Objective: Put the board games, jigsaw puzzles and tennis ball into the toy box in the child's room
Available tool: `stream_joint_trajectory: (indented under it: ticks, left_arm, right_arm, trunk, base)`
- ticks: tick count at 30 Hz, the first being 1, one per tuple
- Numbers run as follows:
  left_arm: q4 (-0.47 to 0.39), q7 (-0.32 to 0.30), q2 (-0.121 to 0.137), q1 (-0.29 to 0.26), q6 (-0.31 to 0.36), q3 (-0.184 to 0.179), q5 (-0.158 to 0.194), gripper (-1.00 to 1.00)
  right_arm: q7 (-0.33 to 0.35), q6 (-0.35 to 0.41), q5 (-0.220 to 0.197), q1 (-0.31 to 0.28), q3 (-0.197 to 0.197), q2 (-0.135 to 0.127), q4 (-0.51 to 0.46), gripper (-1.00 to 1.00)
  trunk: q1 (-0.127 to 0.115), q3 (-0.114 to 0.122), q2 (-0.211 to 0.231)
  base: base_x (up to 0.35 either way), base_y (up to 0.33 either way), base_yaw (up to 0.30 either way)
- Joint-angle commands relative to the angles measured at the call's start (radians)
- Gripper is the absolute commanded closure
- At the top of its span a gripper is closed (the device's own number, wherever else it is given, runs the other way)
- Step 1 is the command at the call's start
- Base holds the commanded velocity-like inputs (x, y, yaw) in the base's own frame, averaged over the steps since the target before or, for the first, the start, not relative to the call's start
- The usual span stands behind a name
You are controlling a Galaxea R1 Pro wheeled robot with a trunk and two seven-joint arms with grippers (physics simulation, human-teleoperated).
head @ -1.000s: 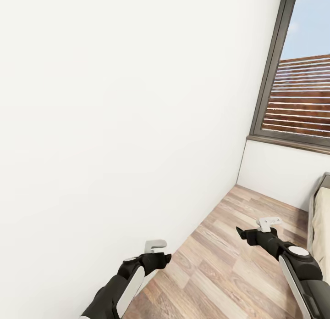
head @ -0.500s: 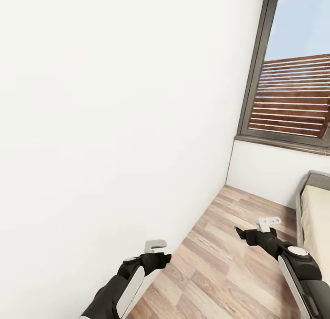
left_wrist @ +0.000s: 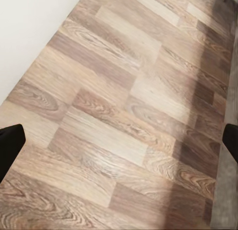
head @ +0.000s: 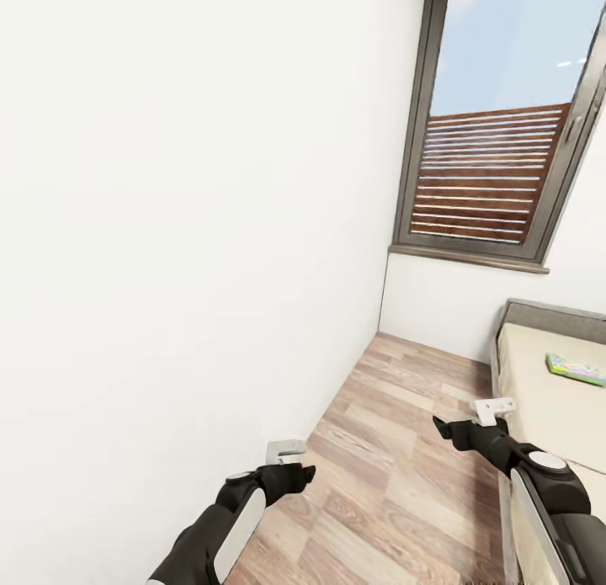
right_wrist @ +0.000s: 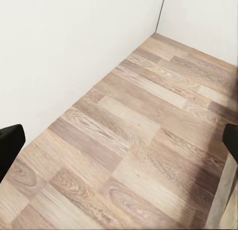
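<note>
In the head view the bed, a beige mattress on a dark grey frame, lies at the right edge. A flat green-edged board game rests on the mattress near the frame's far end. My left gripper hangs low over the wood floor close to the white wall. Level with the bed's near side, my right gripper hovers above the floor. Both wrist views look down on bare planks, with each gripper's dark fingertips far apart and holding nothing. The table and toy box are out of view.
A white wall runs along the left. A dark-framed window with a brown slatted screen stands at the far end. A strip of wood-plank floor lies between the wall and the bed.
The whole view has swung to the right: the window has slid leftward in the picture, and more of the bed, with the game box on it, has come into sight. The arms hold the same pose.
</note>
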Motion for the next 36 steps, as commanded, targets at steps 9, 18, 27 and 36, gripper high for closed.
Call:
stream_joint_trajectory:
  ticks: [9,18,27,36]
  left_arm:
    - [-0.002,0.009,0.0,-0.001,0.004,-0.004,0.011,-1.0]
    - [-0.003,0.007,0.0,-0.001,0.003,-0.004,0.011,-1.0]
    - [-0.003,0.0,0.0,-0.001,0.003,-0.004,0.011,-1.0]
    - [-0.01,0.01,-0.001,-0.001,0.004,-0.006,0.011,-1.0]
  right_arm:
    - [0.005,0.005,-0.001,-0.001,-0.001,0.0,-0.001,-1.0]
    - [0.005,0.006,-0.001,-0.001,-0.001,0.0,-0.001,-1.0]
    - [0.005,0.004,-0.001,-0.001,-0.001,-0.001,-0.001,-1.0]
    - [0.005,0.005,-0.001,-0.001,0.0,0.0,-0.001,-1.0]
  trunk:
    - [0.0,-0.001,-0.001]
    - [0.0,-0.001,-0.001]
    - [0.0,-0.001,-0.001]
    - [0.0,-0.001,-0.001]
  base:
    - [0.053,0.059,-0.294]
    - [0.014,0.014,-0.294]
    - [0.024,0.046,-0.136]
    - [0.104,0.149,-0.061]
